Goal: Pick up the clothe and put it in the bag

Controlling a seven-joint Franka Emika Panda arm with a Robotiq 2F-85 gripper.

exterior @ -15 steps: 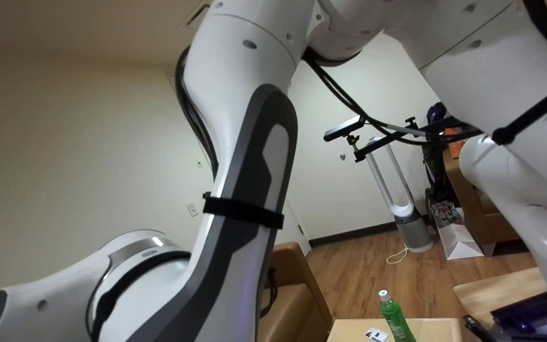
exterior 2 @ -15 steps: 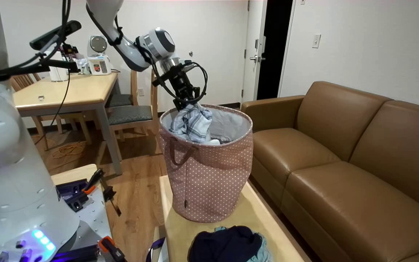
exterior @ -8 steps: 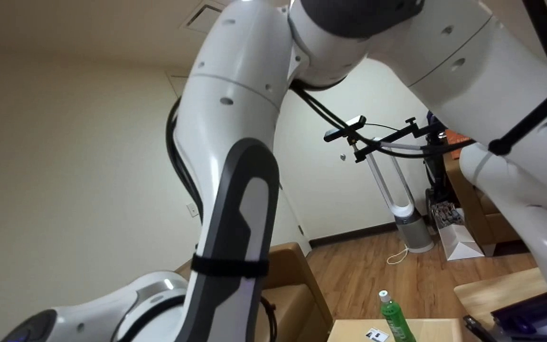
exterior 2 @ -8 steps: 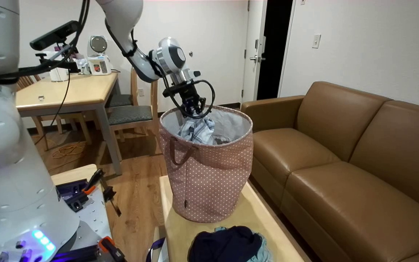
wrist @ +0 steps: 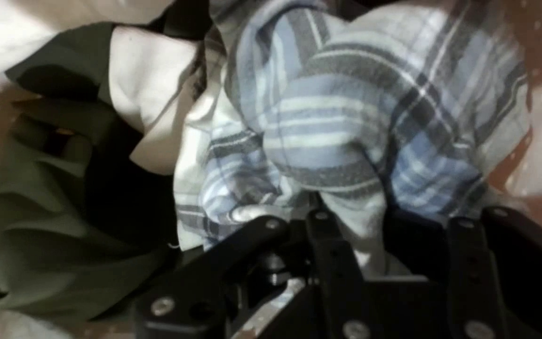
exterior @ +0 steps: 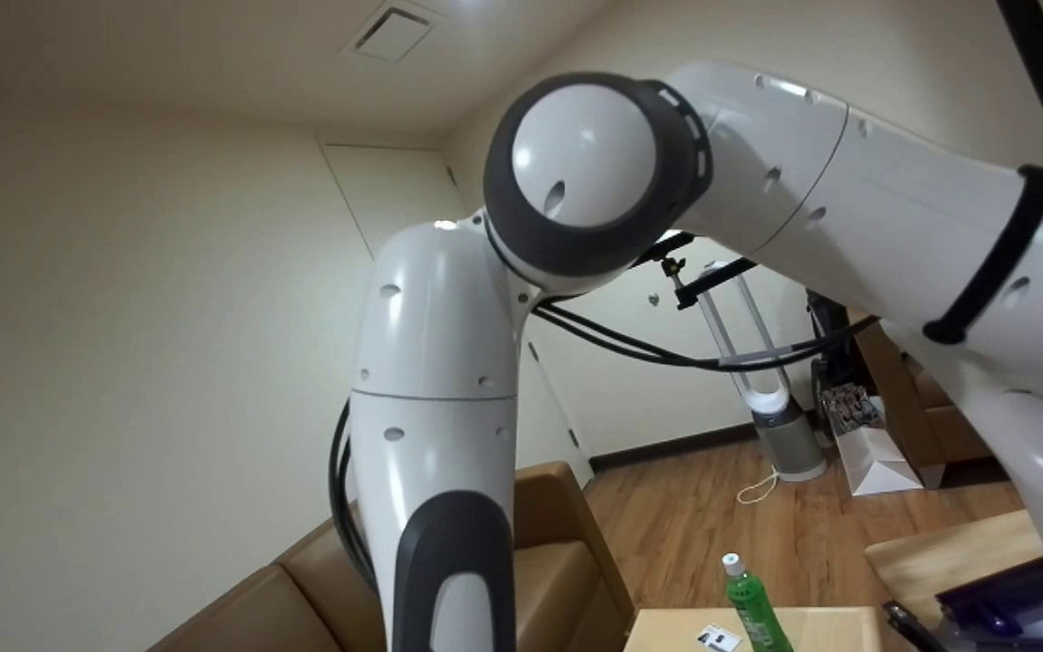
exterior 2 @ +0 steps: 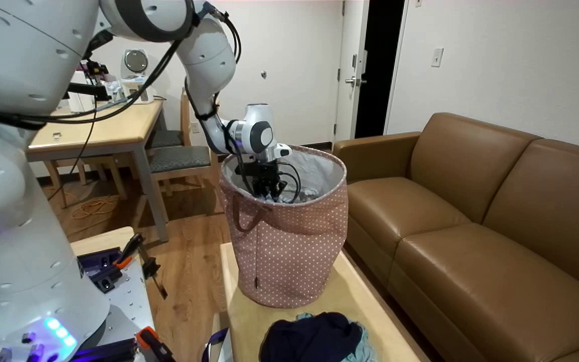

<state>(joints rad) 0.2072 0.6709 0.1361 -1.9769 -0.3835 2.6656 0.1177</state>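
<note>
Wrist view is showing the plaid cloth [wrist: 341, 108] inside the bag [exterior 2: 292, 246], near an olive garment [wrist: 40, 202], as you are sinking the tool [wrist: 388, 221] deeper. Folds are hiding its tips, so you cannot tell whether it is clamping; carrying is apparently ending, and release is becoming what matters.

Panda arm [exterior 2: 30, 55]: rises at left, elbow [exterior 2: 156, 19] bent | forearm [exterior 2: 208, 63]: slopes down rightward | wrist [exterior 2: 258, 131]: hangs low | Robotiq gripper [exterior 2: 269, 194]: points down, fingertips hidden, grip unclear
</note>
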